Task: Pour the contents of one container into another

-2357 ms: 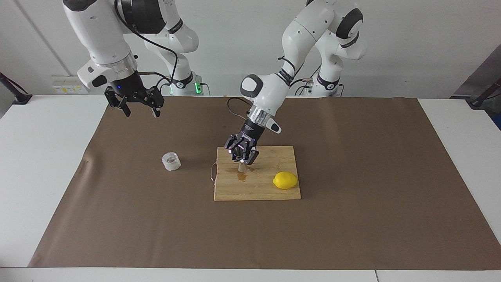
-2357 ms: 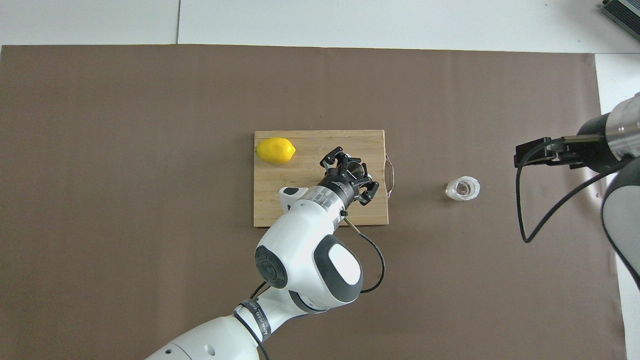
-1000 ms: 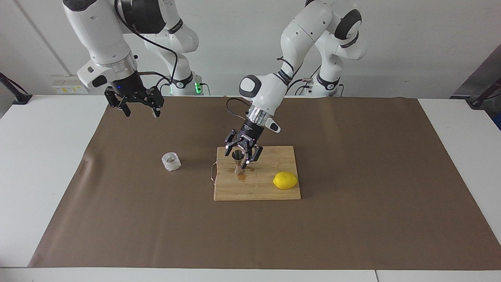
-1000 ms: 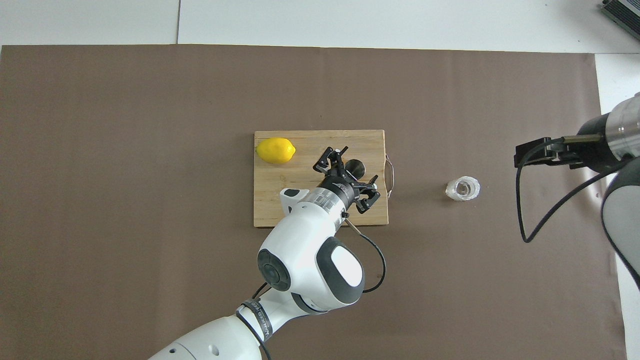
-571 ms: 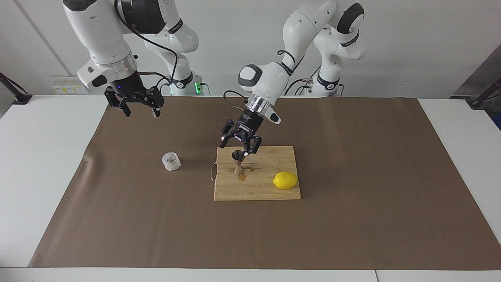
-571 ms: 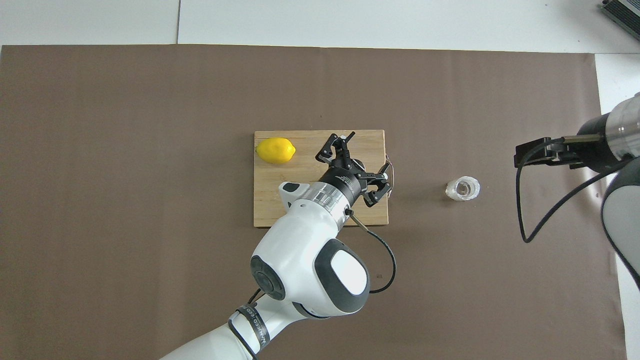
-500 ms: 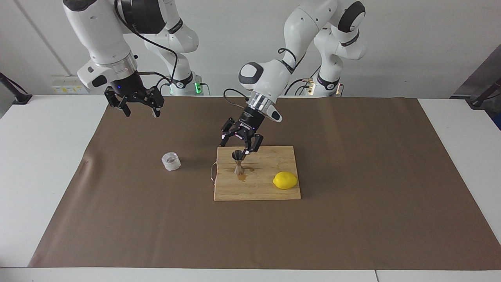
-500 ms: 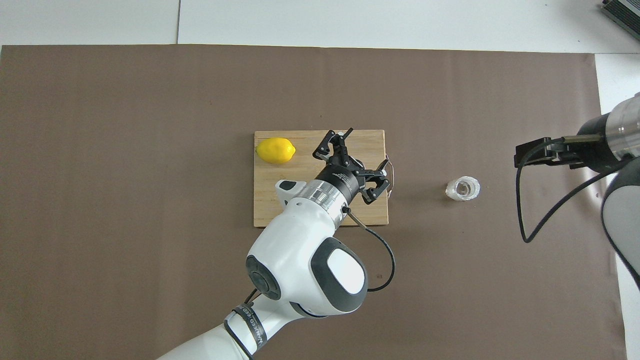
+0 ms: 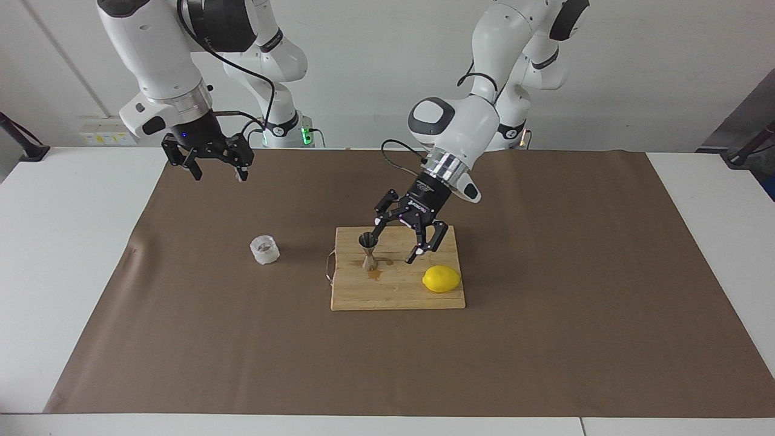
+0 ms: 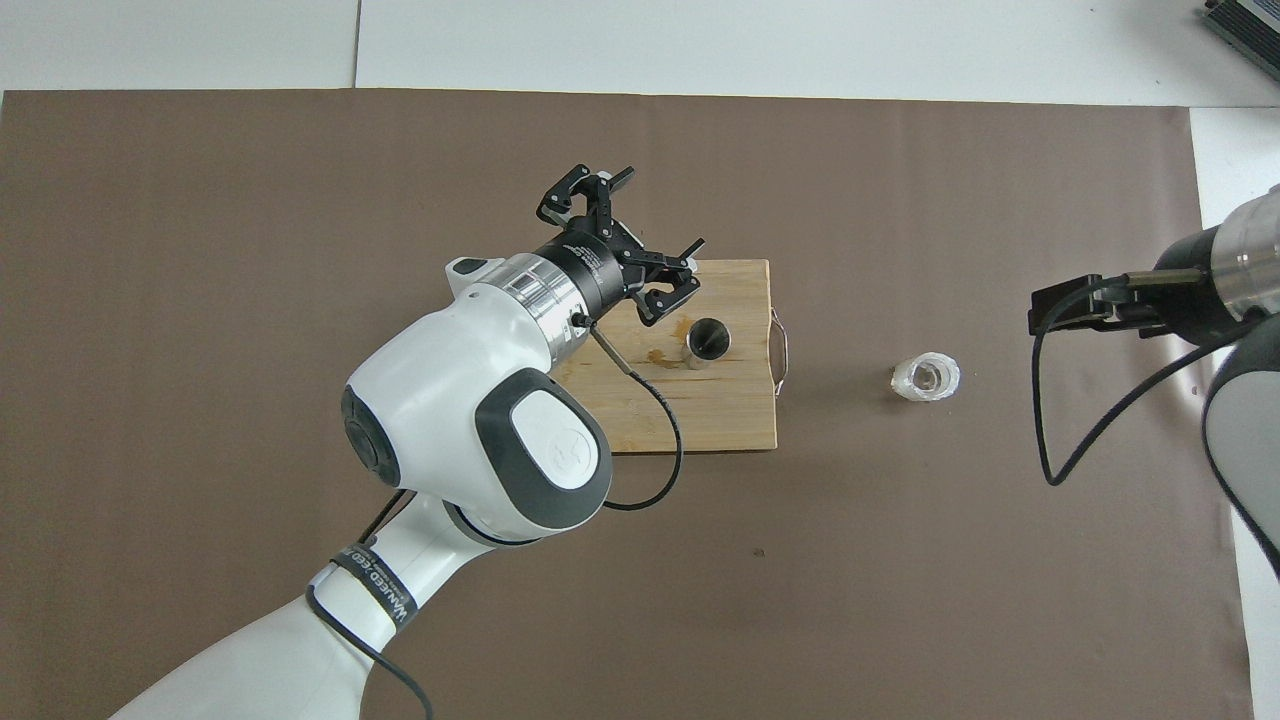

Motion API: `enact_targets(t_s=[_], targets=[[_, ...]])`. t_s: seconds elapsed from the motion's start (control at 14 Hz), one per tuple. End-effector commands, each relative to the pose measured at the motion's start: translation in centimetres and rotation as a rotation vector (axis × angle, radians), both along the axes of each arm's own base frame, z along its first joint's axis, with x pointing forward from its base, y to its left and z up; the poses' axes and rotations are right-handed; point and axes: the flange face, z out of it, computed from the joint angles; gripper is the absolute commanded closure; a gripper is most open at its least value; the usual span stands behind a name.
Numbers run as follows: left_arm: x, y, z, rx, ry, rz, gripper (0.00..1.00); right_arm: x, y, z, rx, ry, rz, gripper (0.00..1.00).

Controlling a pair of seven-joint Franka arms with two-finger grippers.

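Observation:
The steel hourglass jigger (image 9: 368, 249) (image 10: 707, 340) stands upright and free on the wooden cutting board (image 9: 393, 301) (image 10: 740, 425). My left gripper (image 9: 399, 243) (image 10: 628, 240) hangs open and empty over the board, between the jigger and the lemon, touching neither. The squat clear cup (image 9: 264, 249) (image 10: 926, 377) sits on the brown mat beside the board, toward the right arm's end. My right gripper (image 9: 219, 172) (image 10: 1068, 306) waits open and empty in the air, over the mat's edge by the robots.
A yellow lemon (image 9: 441, 279) lies on the board's corner toward the left arm's end; the left arm hides it in the overhead view. A brownish wet stain (image 9: 375, 275) (image 10: 660, 352) marks the board next to the jigger. A brown mat (image 9: 545, 339) covers the table.
My open left gripper has risen from around the jigger and swung toward the lemon's end of the board. The jigger stays standing. The right arm has not moved.

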Motion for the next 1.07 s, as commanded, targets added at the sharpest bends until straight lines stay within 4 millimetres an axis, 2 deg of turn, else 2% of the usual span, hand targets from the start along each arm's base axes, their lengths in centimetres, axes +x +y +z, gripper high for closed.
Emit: enact_targets(t_s=[0.0,0.36,0.5,0.79,1.0], targets=[[1.5,1.8,1.0,0.108,-0.013,-0.161,0.00,-0.6,-0.1,0.1,0.023,-0.015,-0.012,0.00],[4.8,5.6,2.9,0.434,-0.040,-0.466,0.00,-0.6,-0.1,0.1,0.023,-0.015,-0.012,0.00],[5.0,5.8,3.7,0.556,-0.073,-0.539,0.00,-0.6,-0.1,0.1,0.023,-0.015,-0.012,0.00],[5.0,6.0,5.5,0.937,-0.106,-0.717,0.00,-0.6,-0.1,0.1,0.023,-0.015,-0.012,0.00],[5.1,7.8,5.8,1.040,-0.089,-0.863,0.00,-0.6,-0.1,0.0,0.023,-0.013,-0.012,0.00]])
